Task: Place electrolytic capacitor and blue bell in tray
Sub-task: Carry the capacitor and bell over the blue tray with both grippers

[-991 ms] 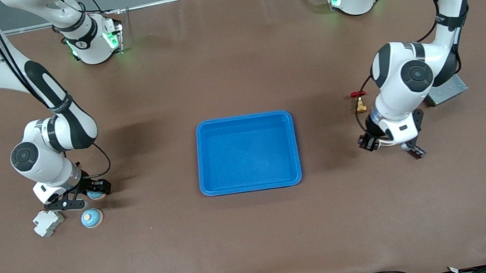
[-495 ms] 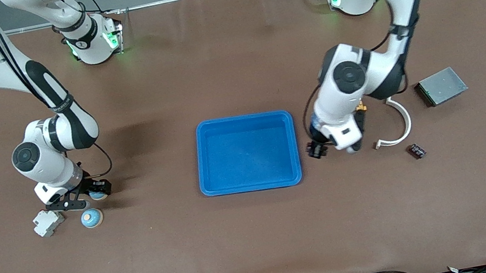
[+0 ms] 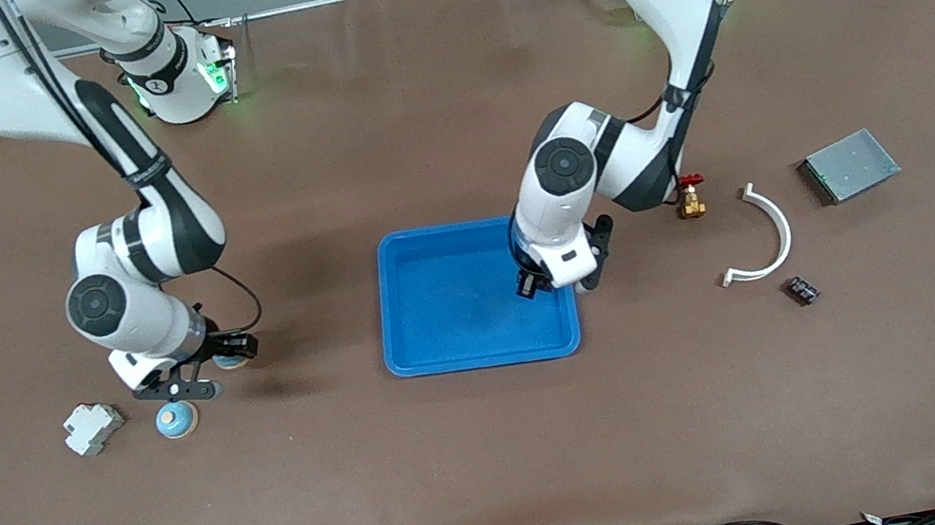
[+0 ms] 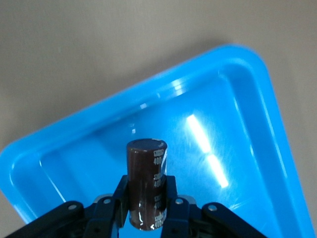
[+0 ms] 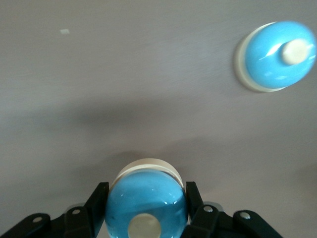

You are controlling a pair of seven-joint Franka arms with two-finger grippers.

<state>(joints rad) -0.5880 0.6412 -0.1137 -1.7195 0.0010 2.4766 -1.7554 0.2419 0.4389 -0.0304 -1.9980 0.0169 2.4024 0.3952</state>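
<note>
Now left gripper, clamping capacitor, reached tray; right gripper lifted bell.

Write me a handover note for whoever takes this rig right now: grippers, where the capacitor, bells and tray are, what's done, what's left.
Left gripper: shut on the electrolytic capacitor, over the tray at the end toward the left arm.
Right gripper: shut on a blue bell, low over the table near the right arm's end.
A second blue bell sits on the table beside the grey block.
Done: both parts gripped; the tray holds nothing yet.
Left: release the capacitor into the tray, carry the held bell across and place it there too.
</note>
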